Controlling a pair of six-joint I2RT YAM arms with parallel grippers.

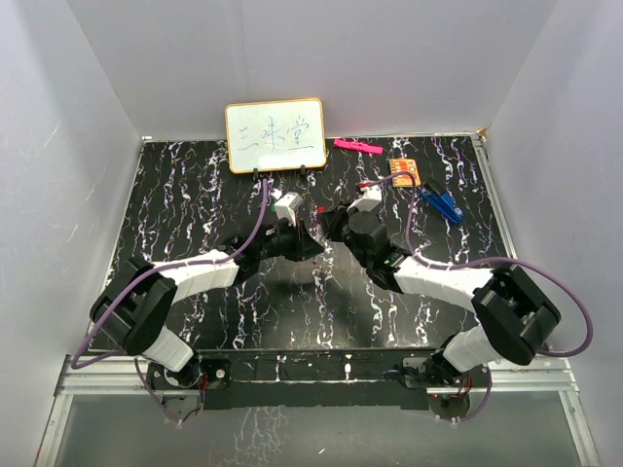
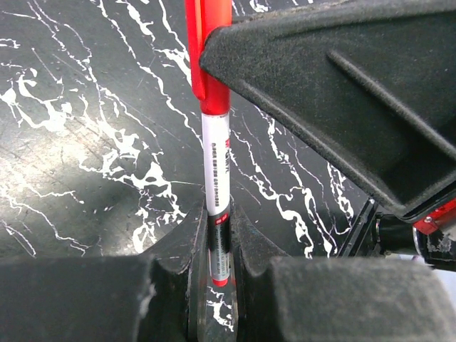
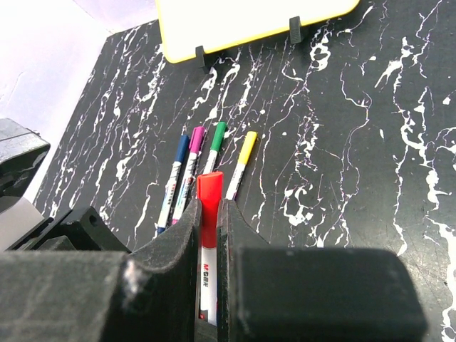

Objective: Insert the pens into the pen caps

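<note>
Surface: black marble-look table (image 1: 195, 195) with white veins.
Room: plain white walls (image 1: 58, 146) on three sides, metal rail at the near edge.
Far edge: yellow-framed whiteboard (image 1: 275, 135) stood upright on small black feet, blue writing on it.
Far right: pink bar (image 1: 357, 146), orange item (image 1: 405, 171) and blue clip (image 1: 443, 203) lay apart from each other on the table.
Pen count: five in all, one held and four on the table.
Loose pens: blue-capped pen (image 3: 173, 187), magenta-capped pen (image 3: 189, 167), green-capped pen (image 3: 212, 146) and yellow-capped pen (image 3: 241, 164) lay side by side in a slight fan, coloured ends toward the whiteboard.
Arms: both met over the table's middle, wrists nearly touching.
Left pincer (image 2: 217, 239): pressed in on the lower white barrel of the red pen (image 2: 216, 164), red tail end showing between the fingers.
Right pincer (image 3: 209, 214): pinched the red cap (image 3: 209, 199), cap top poking past the fingertips.
Red cap vs pen: cap sat over the barrel's upper end, in line with it; whether fully seated could not be told.
Held pen vs loose pens: it was up off the table, the four lying beyond the right pincer's tips.
</note>
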